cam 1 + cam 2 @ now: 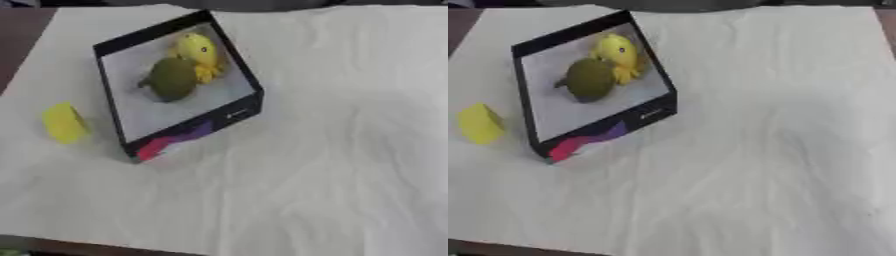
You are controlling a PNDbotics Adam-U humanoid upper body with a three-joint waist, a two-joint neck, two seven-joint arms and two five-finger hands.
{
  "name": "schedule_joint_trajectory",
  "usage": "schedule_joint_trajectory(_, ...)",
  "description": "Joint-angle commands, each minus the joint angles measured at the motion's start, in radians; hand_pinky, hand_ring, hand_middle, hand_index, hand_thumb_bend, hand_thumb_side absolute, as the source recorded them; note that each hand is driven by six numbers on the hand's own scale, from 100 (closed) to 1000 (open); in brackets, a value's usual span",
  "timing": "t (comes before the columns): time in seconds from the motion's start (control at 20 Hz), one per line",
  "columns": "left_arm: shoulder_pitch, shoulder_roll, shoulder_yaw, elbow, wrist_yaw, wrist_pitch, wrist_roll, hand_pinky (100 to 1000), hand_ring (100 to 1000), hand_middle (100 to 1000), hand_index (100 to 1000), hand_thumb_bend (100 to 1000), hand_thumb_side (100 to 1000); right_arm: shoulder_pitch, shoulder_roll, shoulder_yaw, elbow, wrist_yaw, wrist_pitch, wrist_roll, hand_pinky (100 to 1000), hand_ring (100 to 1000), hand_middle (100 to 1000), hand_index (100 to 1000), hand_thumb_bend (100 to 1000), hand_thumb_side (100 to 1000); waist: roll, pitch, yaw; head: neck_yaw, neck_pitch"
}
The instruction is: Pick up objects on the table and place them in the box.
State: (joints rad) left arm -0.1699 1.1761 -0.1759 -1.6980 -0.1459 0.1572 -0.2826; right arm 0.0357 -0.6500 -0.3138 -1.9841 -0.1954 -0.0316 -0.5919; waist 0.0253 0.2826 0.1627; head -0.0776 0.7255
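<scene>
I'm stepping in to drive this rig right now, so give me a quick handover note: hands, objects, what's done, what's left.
Hands: neither the left nor the right shows in either view.
Box: black-walled, on the white cloth.
In the box: an olive-green round object and a yellow object, lying close together.
Left: one yellow object on the cloth, left of the box, apart from it. It probably goes in next.

2 objects in box

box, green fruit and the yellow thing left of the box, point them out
box [234, 116], left eye view, near wall
green fruit [171, 79], left eye view, middle
yellow thing [64, 123], left eye view, middle
</scene>
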Motion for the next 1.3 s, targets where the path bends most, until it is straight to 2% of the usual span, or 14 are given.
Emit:
schedule_joint_trajectory(0.05, -0.022, 0.022, 0.005, -0.016, 0.013, 0.0, -0.009, 887, 815, 814, 883, 598, 606, -0.005, -0.017, -0.008, -0.016, -0.001, 0.002, -0.001, 922, 1000, 655, 880, 100, 504, 0.012, -0.004, -0.001, 0.003, -0.013)
schedule_joint_trajectory(0.2, -0.041, 0.014, -0.002, -0.029, 0.013, -0.001, -0.007, 890, 817, 817, 880, 602, 612, -0.007, -0.009, -0.008, -0.016, -0.007, 0.002, -0.005, 922, 1000, 656, 882, 100, 541, 0.014, -0.005, -0.007, 0.014, -0.012)
schedule_joint_trajectory(0.4, -0.118, -0.003, -0.046, -0.019, -0.014, 0.026, -0.01, 894, 822, 821, 881, 641, 587, -0.006, -0.001, -0.009, -0.016, -0.015, 0.002, -0.012, 923, 1000, 658, 882, 100, 551, 0.017, -0.005, -0.009, 0.03, -0.011)
schedule_joint_trajectory(0.6, -0.163, -0.024, -0.086, 0.019, -0.059, 0.052, -0.001, 893, 821, 819, 879, 660, 580, -0.005, 0.004, -0.005, -0.016, -0.014, 0.012, -0.01, 924, 1000, 655, 879, 100, 552, 0.02, -0.005, -0.011, 0.041, -0.007)
schedule_joint_trajectory(1.0, -0.193, -0.053, -0.13, 0.056, -0.09, 0.055, -0.002, 888, 821, 819, 875, 643, 642, -0.006, 0.009, 0.001, -0.016, -0.006, 0.03, -0.007, 925, 1000, 654, 880, 100, 551, 0.023, -0.002, -0.011, 0.039, -0.015)
schedule_joint_trajectory(1.2, -0.205, -0.063, -0.137, 0.044, -0.086, 0.048, 0.01, 888, 819, 817, 882, 640, 620, -0.005, 0.012, 0.004, -0.016, -0.002, 0.038, -0.007, 926, 1000, 653, 880, 100, 552, 0.024, -0.002, -0.009, 0.037, -0.019)
schedule_joint_trajectory(1.25, -0.21, -0.067, -0.14, 0.038, -0.086, 0.046, 0.017, 887, 817, 815, 881, 696, 671, -0.005, 0.012, 0.005, -0.016, -0.002, 0.039, -0.006, 926, 1000, 653, 880, 100, 551, 0.023, -0.002, -0.009, 0.036, -0.02)
schedule_joint_trajectory(1.3, -0.217, -0.071, -0.143, 0.032, -0.086, 0.045, 0.025, 887, 815, 813, 881, 626, 615, -0.004, 0.013, 0.005, -0.016, -0.001, 0.041, -0.005, 926, 1000, 653, 880, 100, 551, 0.023, -0.002, -0.009, 0.035, -0.022)
